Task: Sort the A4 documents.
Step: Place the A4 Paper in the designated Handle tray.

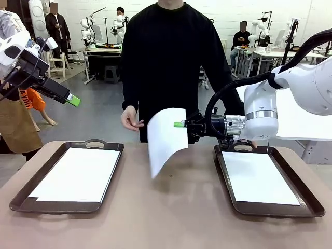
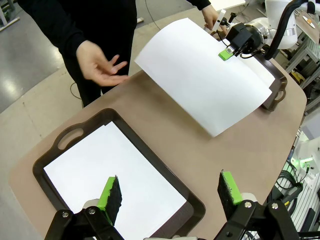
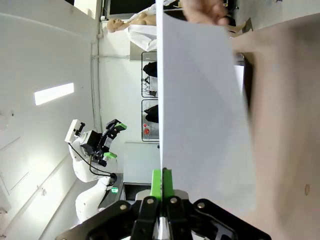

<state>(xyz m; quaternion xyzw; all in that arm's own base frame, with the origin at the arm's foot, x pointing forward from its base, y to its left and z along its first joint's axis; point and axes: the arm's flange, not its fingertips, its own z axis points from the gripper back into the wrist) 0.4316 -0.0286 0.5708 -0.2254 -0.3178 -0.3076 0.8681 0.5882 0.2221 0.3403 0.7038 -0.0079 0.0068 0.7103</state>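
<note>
One white A4 document point(image 1: 165, 139) hangs curled above the middle of the table, pinched at its right edge by my right gripper point(image 1: 179, 124), which is shut on it. The left wrist view shows that sheet point(image 2: 205, 75) spread out with the right gripper point(image 2: 225, 54) on its far edge. In the right wrist view the closed fingertips point(image 3: 161, 180) clamp the paper point(image 3: 205, 115) edge-on. Another document point(image 1: 78, 174) lies in the left tray point(image 1: 21, 199), a third point(image 1: 259, 177) in the right tray point(image 1: 306, 199). My left gripper point(image 1: 72, 99) is raised at the far left, open and empty point(image 2: 170, 192).
A person in black stands at the far side, one hand point(image 1: 130, 119) held open just left of the hanging sheet. Both dark brown trays sit near the table's side edges. Bare brown tabletop point(image 1: 171, 207) lies between them.
</note>
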